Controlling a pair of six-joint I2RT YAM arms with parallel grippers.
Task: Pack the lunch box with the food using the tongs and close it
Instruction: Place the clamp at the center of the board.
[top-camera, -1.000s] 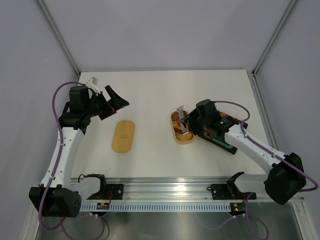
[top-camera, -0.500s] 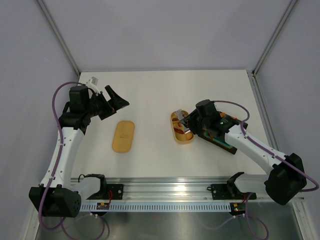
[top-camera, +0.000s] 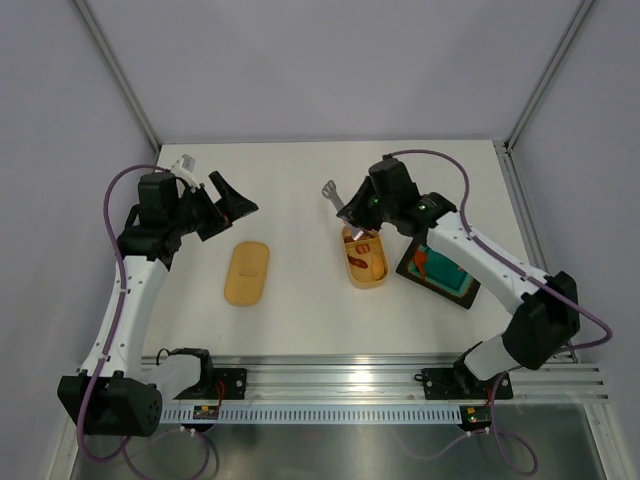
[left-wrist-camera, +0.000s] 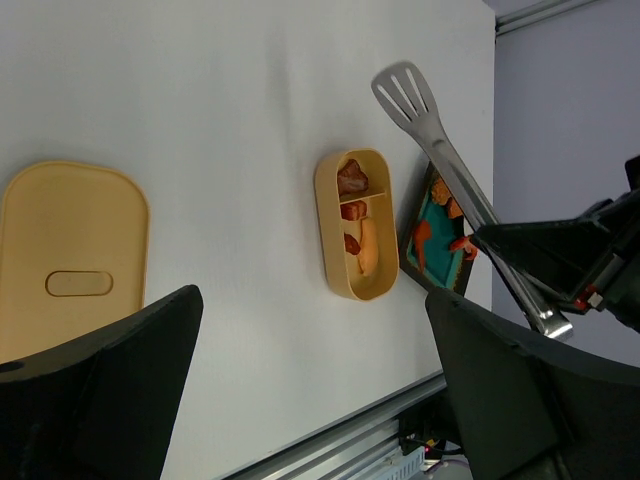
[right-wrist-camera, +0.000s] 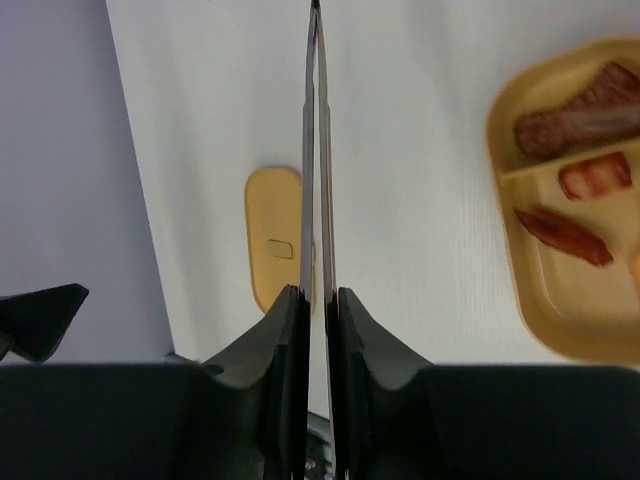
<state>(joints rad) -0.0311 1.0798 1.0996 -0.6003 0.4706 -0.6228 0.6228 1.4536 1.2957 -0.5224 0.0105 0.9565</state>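
1. A white matt desk is seen, enclosed by pale lilac-grey walls and aluminium corner posts. A slotted metal rail is fixed along its near edge.
2. The orange-tan plastic oblong lunch box is set uncovered on the desk, right of centre, its long axis running away from the arms.
3. Small red-brown and orange toy food pieces are contained in the compartments on both sides of its divider.
4. The flat orange-tan lid is laid on the desk well apart from the box, to its left.
5. A black square tray with a teal inside is placed just beside the box on its right, and more orange and red pieces are seen in it.
6. The slim silver metal tongs are clamped by the right tool. In the right wrist view their two arms are pressed together between its fingers. Their slotted tip is pointed out past the box's far end.
7. The left tool is held fully spread and empty above the desk's left side, beyond the lid.
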